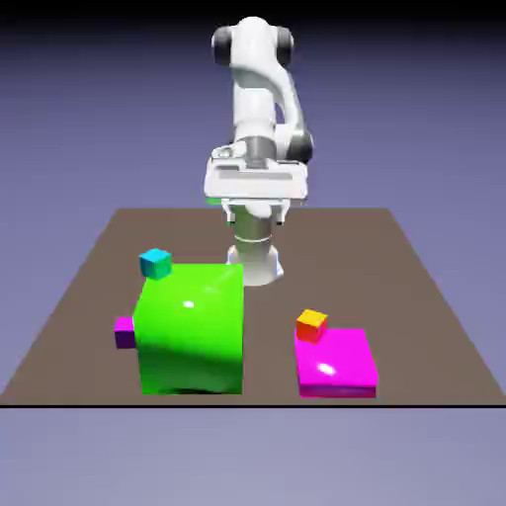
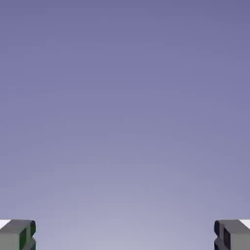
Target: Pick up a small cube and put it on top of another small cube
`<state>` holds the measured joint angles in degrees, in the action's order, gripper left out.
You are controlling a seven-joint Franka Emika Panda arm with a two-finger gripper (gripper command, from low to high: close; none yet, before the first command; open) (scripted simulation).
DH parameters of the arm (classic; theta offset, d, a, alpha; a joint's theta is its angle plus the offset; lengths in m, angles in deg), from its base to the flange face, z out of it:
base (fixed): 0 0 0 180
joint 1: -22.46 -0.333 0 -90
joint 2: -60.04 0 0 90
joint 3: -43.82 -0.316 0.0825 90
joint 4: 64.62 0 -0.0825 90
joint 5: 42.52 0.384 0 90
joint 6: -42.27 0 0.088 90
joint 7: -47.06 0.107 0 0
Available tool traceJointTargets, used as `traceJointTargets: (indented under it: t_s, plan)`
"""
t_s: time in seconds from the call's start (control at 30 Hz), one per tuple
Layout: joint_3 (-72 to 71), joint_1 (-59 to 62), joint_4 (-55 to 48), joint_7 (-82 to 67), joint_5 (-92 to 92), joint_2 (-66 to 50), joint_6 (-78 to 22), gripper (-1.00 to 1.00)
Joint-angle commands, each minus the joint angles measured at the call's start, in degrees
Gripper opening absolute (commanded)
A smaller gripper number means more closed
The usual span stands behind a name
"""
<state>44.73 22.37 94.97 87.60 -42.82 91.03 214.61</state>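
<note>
The small cubes show only in the exterior view. My gripper hangs high above the table's far side, well behind and above the large green block. In the hand view my gripper stands open. Its two grey fingertips sit at the bottom corners, wide apart, with only the plain backdrop between them. Nothing is held.
A tiny cyan block sits at the green block's far left corner and a tiny purple one touches its left side. An orange-topped, red-sided block stands at the far left corner of a flat magenta slab. The brown table ends just in front of them.
</note>
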Motion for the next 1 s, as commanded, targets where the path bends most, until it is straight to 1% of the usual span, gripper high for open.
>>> traceJointTargets:
  t_s: [0.0,0.6,0.97]
  plan:
    - [-0.51,2.07,-0.75,-0.42,0.85,-1.4,-0.57,1.0]
    - [-9.68,39.45,-14.23,-7.82,16.1,-26.58,-10.82,1.0]
    - [-27.27,61.8,-12.24,-4.35,41.09,-36.63,-3.89,1.0]
